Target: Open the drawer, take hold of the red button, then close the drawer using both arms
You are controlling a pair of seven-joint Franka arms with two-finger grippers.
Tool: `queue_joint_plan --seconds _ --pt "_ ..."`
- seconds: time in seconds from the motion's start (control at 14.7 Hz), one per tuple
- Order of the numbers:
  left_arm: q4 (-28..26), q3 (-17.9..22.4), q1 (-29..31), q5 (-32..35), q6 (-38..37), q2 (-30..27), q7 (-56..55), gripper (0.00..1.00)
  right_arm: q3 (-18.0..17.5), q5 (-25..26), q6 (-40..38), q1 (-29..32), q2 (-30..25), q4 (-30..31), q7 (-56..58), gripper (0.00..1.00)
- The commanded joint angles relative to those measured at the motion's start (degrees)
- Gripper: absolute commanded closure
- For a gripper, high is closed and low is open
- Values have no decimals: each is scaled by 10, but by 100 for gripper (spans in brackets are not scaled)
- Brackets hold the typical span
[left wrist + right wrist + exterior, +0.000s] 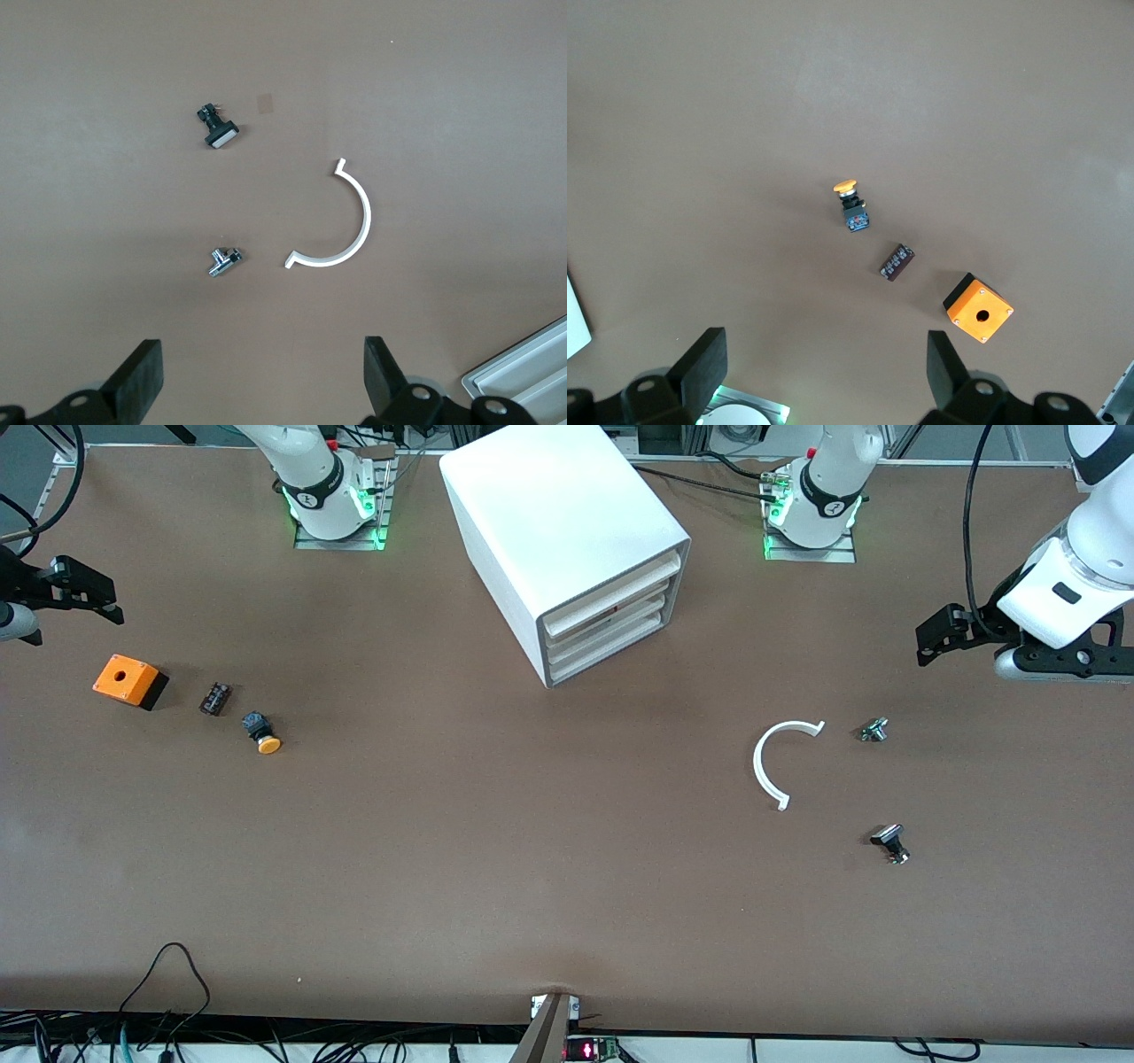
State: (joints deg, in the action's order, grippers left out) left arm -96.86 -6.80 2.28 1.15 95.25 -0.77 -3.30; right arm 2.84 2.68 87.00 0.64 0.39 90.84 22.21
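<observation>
Nothing is begun: the boxy white plastic cabinet point(567, 549) sits with all three shallow tray drawers point(611, 615) shut, well apart from both hands. The left gripper point(261, 381) hangs spread and empty over a white curved strip point(341, 226); the right gripper point(824, 376) hangs spread over an orange-capped black button point(850, 208). No red-capped button shows, presumably inside. Next, one hand must reach a drawer lip.

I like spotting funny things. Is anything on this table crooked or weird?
Yes. The white cabinet sits turned at an angle to the table's edges, its three drawers facing slantwise toward the left arm's end. A white half ring lies loose on the table, attached to nothing. Nothing looks spilled or broken.
</observation>
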Motion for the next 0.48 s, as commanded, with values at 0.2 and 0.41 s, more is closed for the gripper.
queue_joint_plan --seconds 0.2,0.41 --pt "22 -1 3 4 -23 11 13 0 0 -8 4 3 -6 8 -9 0" --pt "21 -1 3 4 -24 12 13 0 1 -8 6 3 -5 7 -9 0"
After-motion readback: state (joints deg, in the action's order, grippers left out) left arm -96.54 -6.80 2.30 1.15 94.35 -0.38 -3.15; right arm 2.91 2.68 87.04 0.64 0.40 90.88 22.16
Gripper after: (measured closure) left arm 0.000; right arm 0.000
